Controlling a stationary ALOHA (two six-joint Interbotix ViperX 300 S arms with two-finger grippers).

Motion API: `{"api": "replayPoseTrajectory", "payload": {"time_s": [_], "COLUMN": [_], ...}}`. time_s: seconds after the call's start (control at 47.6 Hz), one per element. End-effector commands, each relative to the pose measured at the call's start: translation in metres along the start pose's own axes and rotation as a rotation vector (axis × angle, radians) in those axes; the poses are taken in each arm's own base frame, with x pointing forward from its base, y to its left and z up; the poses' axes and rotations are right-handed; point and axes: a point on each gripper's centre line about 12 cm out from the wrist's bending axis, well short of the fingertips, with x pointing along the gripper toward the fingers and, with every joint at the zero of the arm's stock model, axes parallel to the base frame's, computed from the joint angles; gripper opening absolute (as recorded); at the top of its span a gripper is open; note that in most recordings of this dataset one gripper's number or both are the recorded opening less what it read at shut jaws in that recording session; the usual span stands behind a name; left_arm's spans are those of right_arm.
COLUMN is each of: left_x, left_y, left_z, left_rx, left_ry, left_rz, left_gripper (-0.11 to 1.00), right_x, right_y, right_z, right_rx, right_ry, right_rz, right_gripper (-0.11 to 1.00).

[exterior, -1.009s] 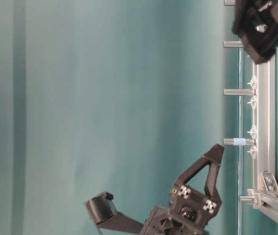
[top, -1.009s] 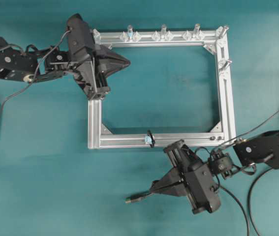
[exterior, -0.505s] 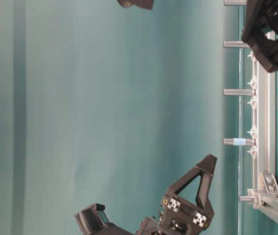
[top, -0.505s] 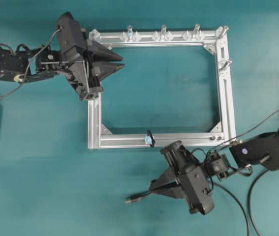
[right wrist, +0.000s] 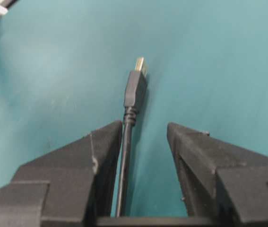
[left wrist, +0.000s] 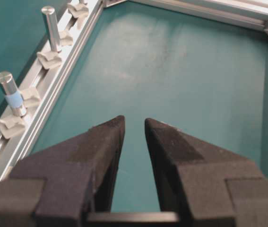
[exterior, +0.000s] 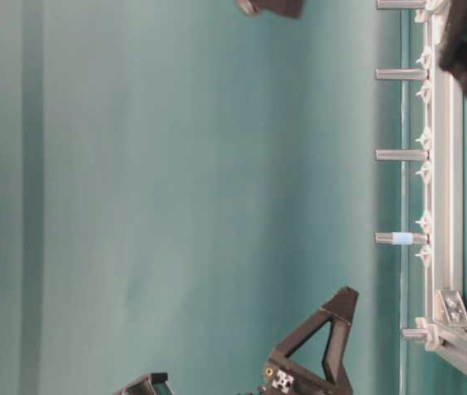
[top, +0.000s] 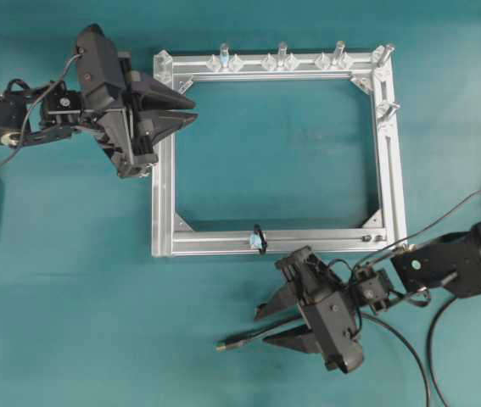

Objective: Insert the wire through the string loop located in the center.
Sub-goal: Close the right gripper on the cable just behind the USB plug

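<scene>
The wire [top: 230,343] lies on the teal table below the frame, its plug [right wrist: 135,87] pointing left with the metal tip showing. My right gripper [top: 263,326] is open around it. In the right wrist view the cable runs along the inside of the left finger [right wrist: 103,142], with a clear gap to the other finger, so the right gripper [right wrist: 144,125] has no grip on it. The string loop [top: 259,238] stands upright on the frame's lower rail, just above that gripper. My left gripper [top: 191,110] hangs open and empty over the frame's upper left corner, and the left gripper [left wrist: 134,122] has only bare table between its fingers.
A rectangular aluminium frame [top: 162,203] lies mid-table. Upright silver bolt posts [top: 282,51] line its top rail, one with a blue band [left wrist: 13,97]. More posts stand at the upper right corner [top: 386,52]. The arms' own cables trail at the lower right [top: 431,339].
Both grippers have opened. The right one has let go of the wire, which now lies loose between its fingers. The left arm has drawn back a little to the left.
</scene>
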Motion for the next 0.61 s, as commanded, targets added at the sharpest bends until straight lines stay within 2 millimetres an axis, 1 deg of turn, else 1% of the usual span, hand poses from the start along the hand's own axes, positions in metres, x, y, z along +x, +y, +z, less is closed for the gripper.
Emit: {"api": "replayPoseTrajectory", "payload": {"time_s": [0.0, 0.126, 0.315, 0.526, 0.589], "left_x": [-0.004, -0.004, -0.005, -0.006, -0.007], "left_y": [-0.003, -0.004, -0.003, -0.003, -0.003], "left_z": [0.009, 0.008, 0.006, 0.003, 0.002], "left_rx": [0.003, 0.004, 0.004, 0.004, 0.003], "left_ry": [-0.033, -0.032, -0.025, -0.018, -0.016], "left_rz": [-0.009, -0.012, -0.011, -0.011, -0.010], "left_gripper": [0.30, 0.30, 0.30, 0.30, 0.30], "right_x": [0.004, 0.009, 0.016, 0.017, 0.017], "right_y": [0.002, 0.002, 0.001, 0.000, 0.000], "right_z": [0.009, 0.007, -0.002, -0.011, -0.013], "right_rx": [-0.007, -0.007, -0.006, -0.006, -0.006], "right_ry": [-0.027, -0.021, 0.011, 0.064, 0.077], "right_rz": [0.006, 0.006, 0.005, 0.000, -0.001], "right_gripper": [0.47, 0.47, 0.47, 0.46, 0.44]}}
